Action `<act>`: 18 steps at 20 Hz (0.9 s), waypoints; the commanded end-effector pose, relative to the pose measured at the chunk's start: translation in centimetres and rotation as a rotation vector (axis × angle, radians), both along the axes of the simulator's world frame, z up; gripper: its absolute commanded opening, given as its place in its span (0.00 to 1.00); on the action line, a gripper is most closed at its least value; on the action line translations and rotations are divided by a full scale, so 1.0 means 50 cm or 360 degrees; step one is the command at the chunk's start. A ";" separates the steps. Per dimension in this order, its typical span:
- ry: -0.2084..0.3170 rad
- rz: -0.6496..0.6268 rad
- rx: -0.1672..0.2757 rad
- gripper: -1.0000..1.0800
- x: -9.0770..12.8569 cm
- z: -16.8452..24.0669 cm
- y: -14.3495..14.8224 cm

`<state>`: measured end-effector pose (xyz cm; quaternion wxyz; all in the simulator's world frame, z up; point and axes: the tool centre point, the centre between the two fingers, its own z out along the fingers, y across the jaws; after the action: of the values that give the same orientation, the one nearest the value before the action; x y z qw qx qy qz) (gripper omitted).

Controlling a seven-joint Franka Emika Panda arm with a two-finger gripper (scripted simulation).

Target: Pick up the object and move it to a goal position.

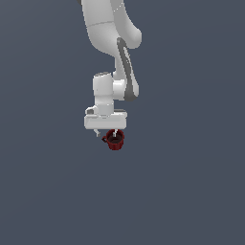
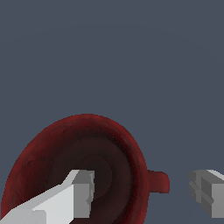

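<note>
Exterior view: the upper arm is cut off by the frame's top edge, and both gripper (image 1: 106, 134) fingers show below the hand body, one of them in front of the dark red mug (image 1: 115, 140). The mug sits directly beneath the hand, its handle toward the exterior view's left. Wrist view: the mug (image 2: 78, 153) is cropped at the frame edge. The fingers stand wide apart, one fingertip (image 2: 83, 192) over the dark interior, the other beyond the handle (image 2: 159, 181); contact cannot be judged.
</note>
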<state>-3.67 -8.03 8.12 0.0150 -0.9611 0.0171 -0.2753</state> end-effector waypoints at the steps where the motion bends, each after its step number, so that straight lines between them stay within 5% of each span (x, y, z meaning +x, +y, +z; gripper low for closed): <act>1: -0.0001 0.0000 -0.0001 0.81 0.007 -0.011 0.000; 5: -0.0003 -0.0001 0.0002 0.81 0.012 -0.016 0.000; 6: -0.0003 -0.0001 0.0002 0.00 0.012 -0.016 0.000; 18: -0.0003 -0.0004 0.0000 0.00 0.010 -0.015 -0.002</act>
<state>-3.15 -8.18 7.32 0.0146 -0.9608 0.0186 -0.2762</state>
